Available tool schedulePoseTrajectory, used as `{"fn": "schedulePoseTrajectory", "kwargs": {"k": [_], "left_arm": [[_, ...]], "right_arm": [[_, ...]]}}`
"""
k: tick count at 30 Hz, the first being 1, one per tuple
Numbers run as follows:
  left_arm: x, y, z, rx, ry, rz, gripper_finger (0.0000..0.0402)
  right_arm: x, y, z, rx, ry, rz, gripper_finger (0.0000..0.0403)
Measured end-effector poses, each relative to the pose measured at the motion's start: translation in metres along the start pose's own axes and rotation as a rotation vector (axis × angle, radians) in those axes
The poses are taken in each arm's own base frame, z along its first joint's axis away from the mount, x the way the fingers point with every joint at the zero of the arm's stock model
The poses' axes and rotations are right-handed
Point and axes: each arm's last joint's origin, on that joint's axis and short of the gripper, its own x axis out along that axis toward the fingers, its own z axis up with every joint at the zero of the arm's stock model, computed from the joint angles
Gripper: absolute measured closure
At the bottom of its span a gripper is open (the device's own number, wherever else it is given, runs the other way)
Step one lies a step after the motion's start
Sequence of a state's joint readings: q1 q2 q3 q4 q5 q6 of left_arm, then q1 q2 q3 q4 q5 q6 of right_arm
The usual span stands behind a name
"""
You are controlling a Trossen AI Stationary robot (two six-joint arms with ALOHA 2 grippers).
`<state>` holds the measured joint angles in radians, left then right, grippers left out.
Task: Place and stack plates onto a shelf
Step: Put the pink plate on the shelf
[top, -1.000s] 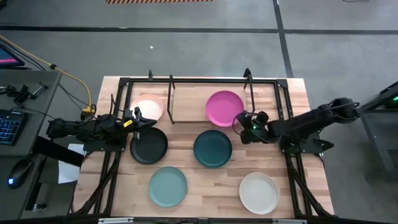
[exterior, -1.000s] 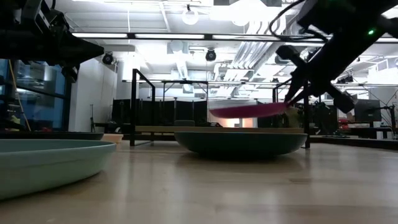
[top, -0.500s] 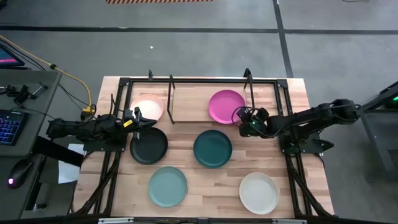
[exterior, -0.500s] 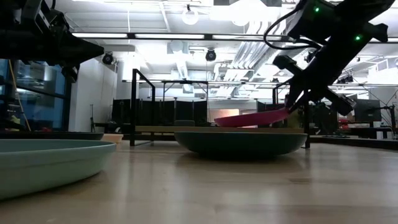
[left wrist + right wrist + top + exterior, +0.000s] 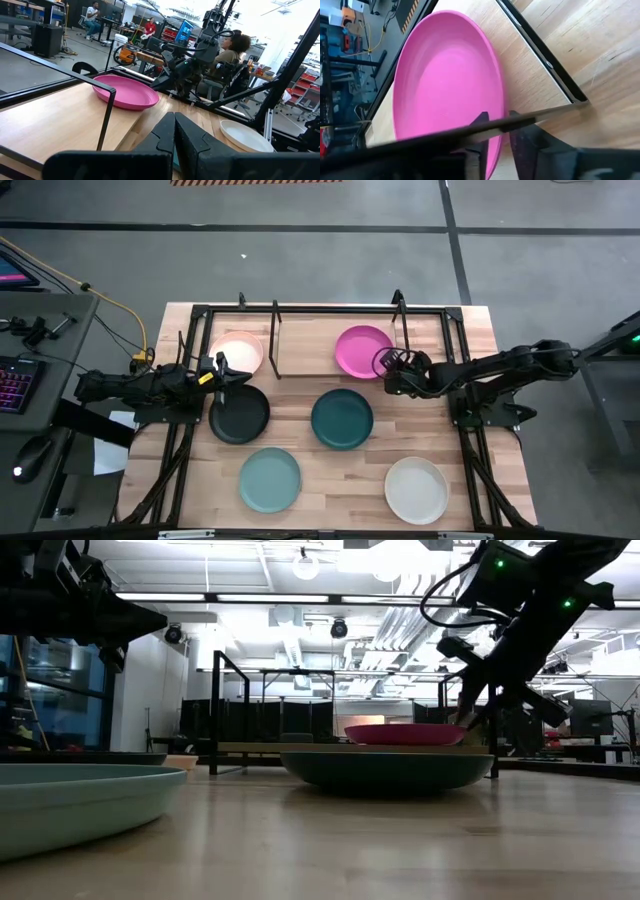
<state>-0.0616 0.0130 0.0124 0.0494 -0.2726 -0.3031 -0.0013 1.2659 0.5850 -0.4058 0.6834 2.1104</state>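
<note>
The magenta plate (image 5: 362, 350) lies flat on the right half of the shelf (image 5: 300, 345), a black wire rack over a light board. My right gripper (image 5: 388, 368) is letting go of it at its near right side. The pale pink plate (image 5: 237, 352) sits on the table, left of the shelf. On the table rest the black plate (image 5: 240, 412), dark teal plate (image 5: 342, 418), light teal plate (image 5: 270, 479) and white plate (image 5: 416, 489). My left gripper (image 5: 228, 376) waits shut between the pink and black plates. My right gripper (image 5: 497, 117) is opening around the magenta plate's rim (image 5: 499, 102) on the near right side, with one finger over the hollow and one outside. The fingers (image 5: 470, 712) come slanting down from the table's right. The plate (image 5: 405, 733) lies level on the shelf board.
A thin shelf rod (image 5: 470, 131) crosses just in front of my right fingers. The shelf's upright end bars (image 5: 399, 320) stand beside the plates. A larger black frame (image 5: 455, 360) edges the table. People sit in the room beyond (image 5: 235, 47).
My right gripper has moved down and slightly toward the far edge. The magenta plate, first lifted and tilted above the shelf, has come down and levelled, and now lies flat on the board.
</note>
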Motion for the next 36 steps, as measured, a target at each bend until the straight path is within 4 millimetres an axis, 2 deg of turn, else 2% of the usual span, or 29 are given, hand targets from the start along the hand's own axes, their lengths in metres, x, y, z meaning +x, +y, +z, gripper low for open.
{"fn": "schedulePoseTrajectory", "kwargs": {"k": [6,10,22,27,32,36], "left_arm": [[0.0,0.0,0.0,0.0,0.0,0.0,0.0401],[0.0,0.0,0.0,0.0,0.0,0.0,0.0401],[0.0,0.0,0.0,0.0,0.0,0.0,0.0401],[0.0,0.0,0.0,0.0,0.0,0.0,0.0401],[0.0,0.0,0.0,0.0,-0.001,0.0,0.0401],[0.0,0.0,0.0,0.0,0.0,0.0,0.0401]], "right_arm": [[-0.003,0.001,0.002,-0.049,0.007,0.01,0.0289],[-0.01,0.003,0.004,-0.117,0.035,0.031,0.0271],[-0.044,0.007,0.011,-0.351,0.144,0.154,0.0267],[-0.054,0.01,0.001,-0.458,0.231,0.244,0.0267],[-0.063,0.024,-0.023,-0.586,0.373,0.448,0.0288],[-0.069,0.042,-0.045,-0.689,0.386,0.507,0.0354]]}}
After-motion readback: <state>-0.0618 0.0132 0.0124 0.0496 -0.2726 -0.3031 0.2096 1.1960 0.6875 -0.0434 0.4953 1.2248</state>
